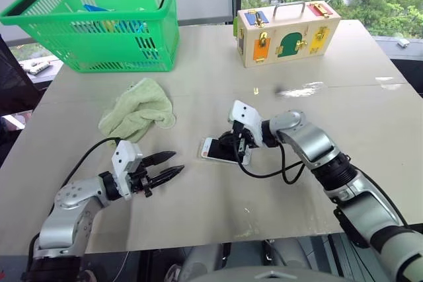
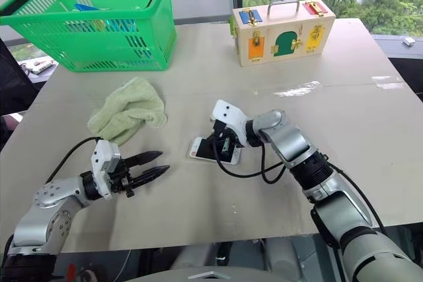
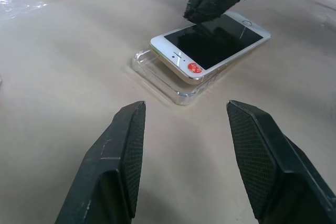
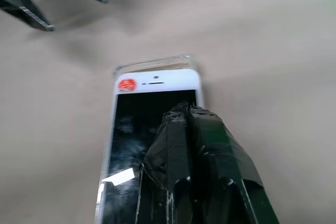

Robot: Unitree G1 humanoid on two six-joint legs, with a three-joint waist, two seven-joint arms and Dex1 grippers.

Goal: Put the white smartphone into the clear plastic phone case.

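The white smartphone point(image 3: 210, 45) lies screen up near the middle of the table. It rests on the clear plastic phone case point(image 3: 157, 80), whose rim sticks out past the end with the red sticker. That end sits above the rim, not sunk in. My right gripper point(image 1: 236, 144) is shut, and its joined fingertips point(image 4: 184, 109) hover just above the black screen. To the phone's left my left gripper point(image 1: 177, 162) hovers low over the table, open and empty. It points at the phone's sticker end from a short distance away.
A green basket point(image 1: 99, 44) stands at the back left. A crumpled green cloth point(image 1: 139, 110) lies in front of it, just behind my left gripper. A wooden lock box point(image 1: 287, 31) sits at the back right. The table's front edge runs close below both arms.
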